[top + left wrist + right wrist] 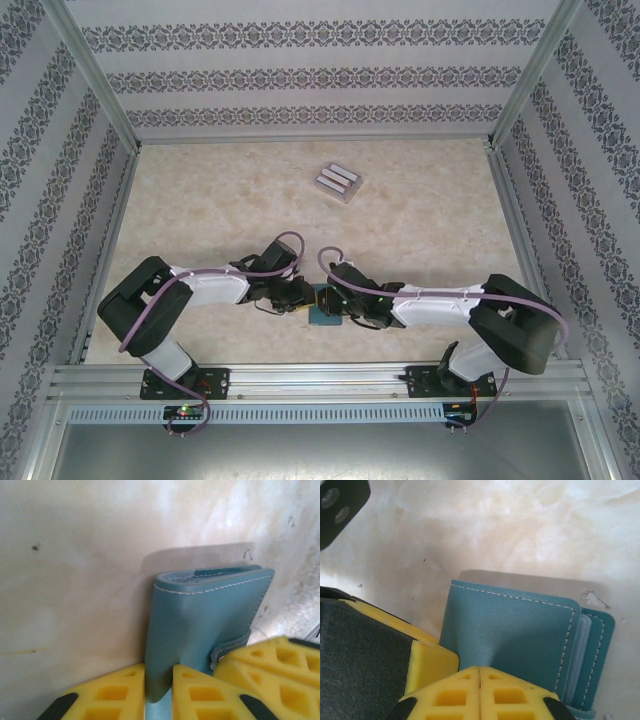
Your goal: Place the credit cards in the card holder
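- The left claw (159,672) is at a narrow setting. Its yellow ribbed fingers (202,692) sit close together with the near left edge of a small teal folding wallet (205,620) wedged in the slim gap between them.
- This teal folding wallet is stitched in white thread and folded shut, with paler blue-grey inner layers showing along its far edge. It lies on the pale marble-patterned counter (220,200), close to the near edge and midway between the two arms.
- The right claw (479,675) is closed to a hairline seam. Its two yellow fingertips meet at the near edge of the wallet's cover.
- In the left wrist view, the right claw's yellow fingers touch the wallet's near right corner, just beside the small snap tab (229,649).
- In the right wrist view, the left claw's yellow and dark body sits just left of the right claw, against the wallet's left edge.
- Seen from above, the two claws face each other with the wallet between them.
- A small cluster of grey-silver cards (338,182) lies on the far half of the counter, a little right of centre and well apart from the wallet and both claws.
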